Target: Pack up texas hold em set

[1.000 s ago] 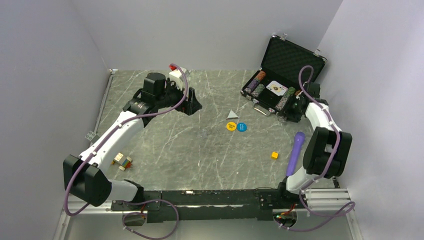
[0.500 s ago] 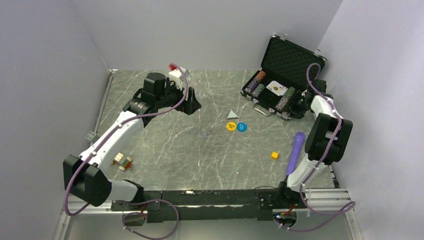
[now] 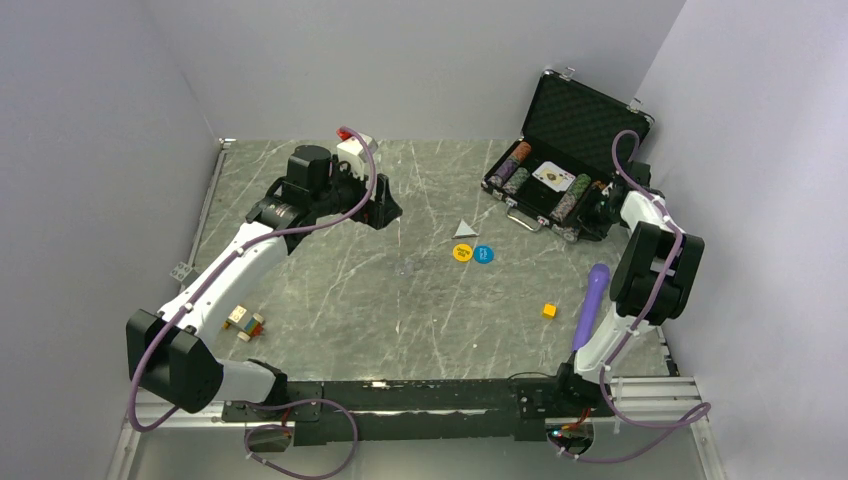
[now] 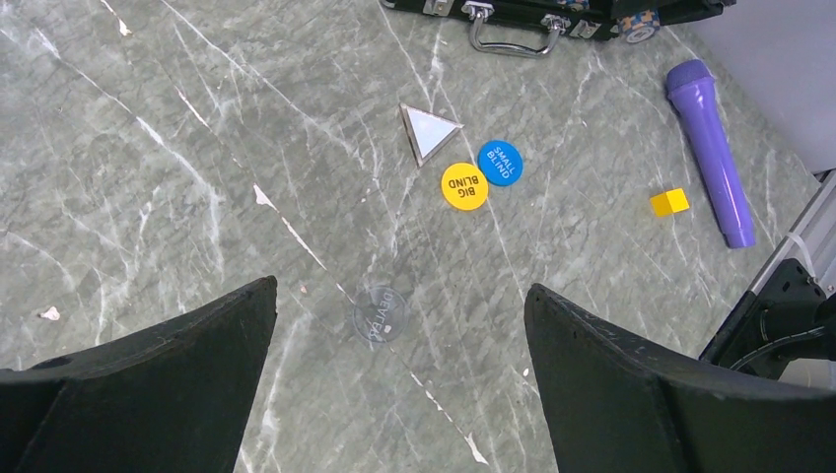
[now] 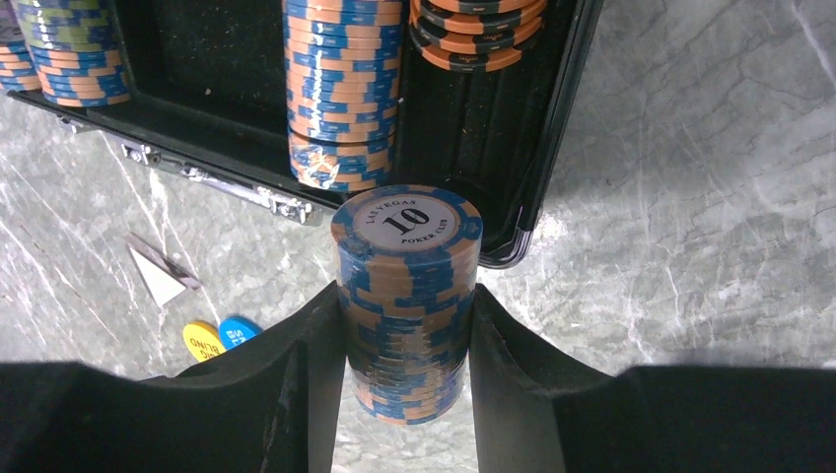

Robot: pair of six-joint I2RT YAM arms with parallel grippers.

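The black briefcase (image 3: 575, 112) stands open at the back right, with chip rows (image 3: 513, 168) and a card (image 3: 553, 176) in its foam tray. My right gripper (image 3: 598, 207) is at the tray's right end, shut on a stack of blue and orange chips (image 5: 406, 296), held just outside the case rim (image 5: 552, 118). My left gripper (image 3: 385, 212) is open and empty above the table's middle (image 4: 399, 288). Under it lies a clear dealer disc (image 4: 380, 313). The yellow disc (image 4: 464, 186) and blue disc (image 4: 500, 163) lie side by side beyond it.
A silver triangle (image 3: 463, 229) lies by the discs. A purple stick (image 3: 592, 305) and a small yellow cube (image 3: 549, 310) lie at the right front. A small toy (image 3: 244, 322) lies at the left front. Walls close in the table on three sides.
My right gripper has moved back and a little right with the chip stack, up to the case's right end. The left arm has not moved.
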